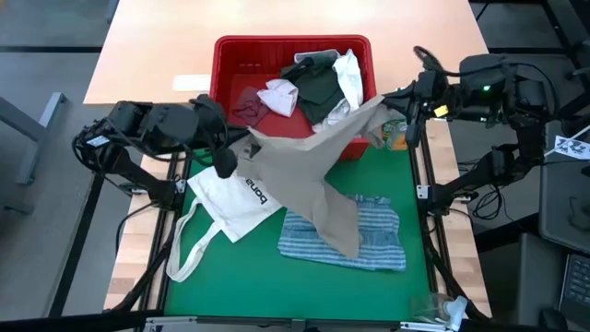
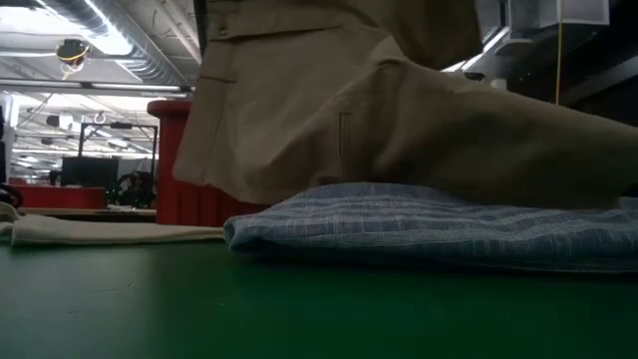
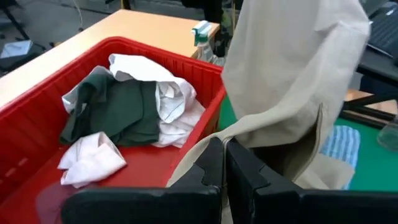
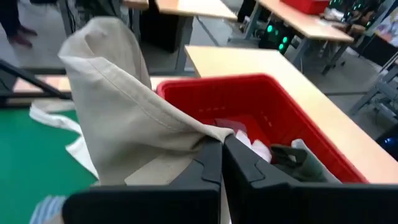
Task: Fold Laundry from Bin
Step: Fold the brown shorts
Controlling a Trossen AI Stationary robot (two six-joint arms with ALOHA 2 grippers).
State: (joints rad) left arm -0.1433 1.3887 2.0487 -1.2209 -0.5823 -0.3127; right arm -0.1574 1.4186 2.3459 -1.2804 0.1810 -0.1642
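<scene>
High view: the tan pants are held up in front of the red bin [image 1: 226, 65], pinched by the closed left tool [image 1: 224, 166] and the closed right tool [image 1: 406, 115]. One leg is draped on the striped cloth [image 1: 378, 242].
Low view: the striped cloth [image 2: 419, 227] is seen flat on the green counter [image 2: 199, 309], nearer than the bin.
Left wrist view: a green top [image 3: 118, 115] and white pieces [image 3: 93, 160] are seen inside the bin.
Right wrist view: the pants are gripped beside the bin.

LEFT ARM: reaches inward from the left edge | left gripper [image 1: 224, 164]: fingers closed | RIGHT ARM: reaches inward from the right edge | right gripper [image 1: 403, 109]: fingers closed
</scene>
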